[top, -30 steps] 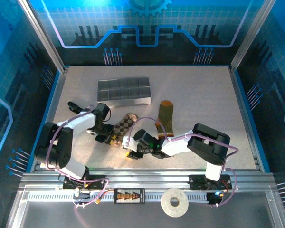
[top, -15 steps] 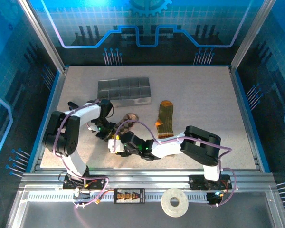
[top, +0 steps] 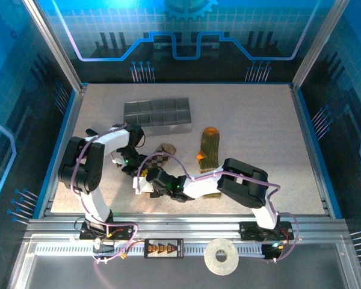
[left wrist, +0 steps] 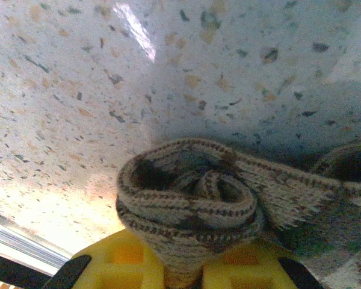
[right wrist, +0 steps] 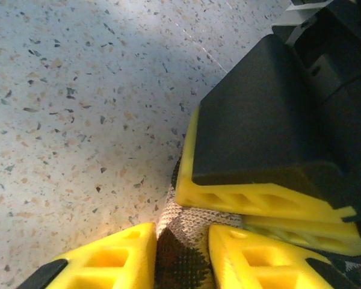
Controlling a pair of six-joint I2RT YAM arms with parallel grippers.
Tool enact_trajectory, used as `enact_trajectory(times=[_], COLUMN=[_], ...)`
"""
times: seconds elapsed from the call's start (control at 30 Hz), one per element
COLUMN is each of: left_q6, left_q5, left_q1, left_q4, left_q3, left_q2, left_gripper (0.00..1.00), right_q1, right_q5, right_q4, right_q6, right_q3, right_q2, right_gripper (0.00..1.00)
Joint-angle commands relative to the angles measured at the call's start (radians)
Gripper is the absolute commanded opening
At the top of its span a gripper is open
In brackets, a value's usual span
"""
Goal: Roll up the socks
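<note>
Speckled table (top: pixel 259 120): far and right areas open; both arms crowd near-left of centre. Grey divided tray (top: pixel 159 127) well apart, toward far edge. Olive green sock (top: pixel 209 150) lies flat, right of centre. Argyle sock (left wrist: pixel 186 198) rolled at one end, left of centre. Left gripper (left wrist: pixel 180 274) clamped tight on the roll. Right gripper (right wrist: pixel 180 253) just beside it, fingers narrowed, pinching the same sock's fabric.

Boxed in by blue-lit walls (top: pixel 240 18) printed with grid lines; framed by aluminium posts (top: pixel 51 42) at the back corners; floored with a pale speckled tabletop (top: pixel 259 120); edged in front by a metal rail (top: pixel 186 230).
</note>
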Motion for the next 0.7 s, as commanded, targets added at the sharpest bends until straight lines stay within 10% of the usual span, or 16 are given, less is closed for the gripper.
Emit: enact_trajectory(times=[0.0,0.3,0.67], left_q6=[0.027,0.036,0.037], left_q5=[-0.069,-0.089,-0.09], left_q1=[-0.017,-0.017,-0.017], left_q4=[-0.015,-0.039,-0.054], left_q3=[-0.049,-0.016,0.012], left_q2=[0.075,0.107,0.127], left_gripper=[0.13,0.13,0.12], right_q1=[-0.019,-0.018,-0.015], right_q5=[0.094,0.037,0.083], right_q4=[-0.036,0.043,-0.077], right_q6=[-0.007,-0.05,-0.031], right_q3=[0.011,-0.069,0.034], right_q2=[0.068,-0.031,0.059], right_gripper=[0.35,0.51,0.45])
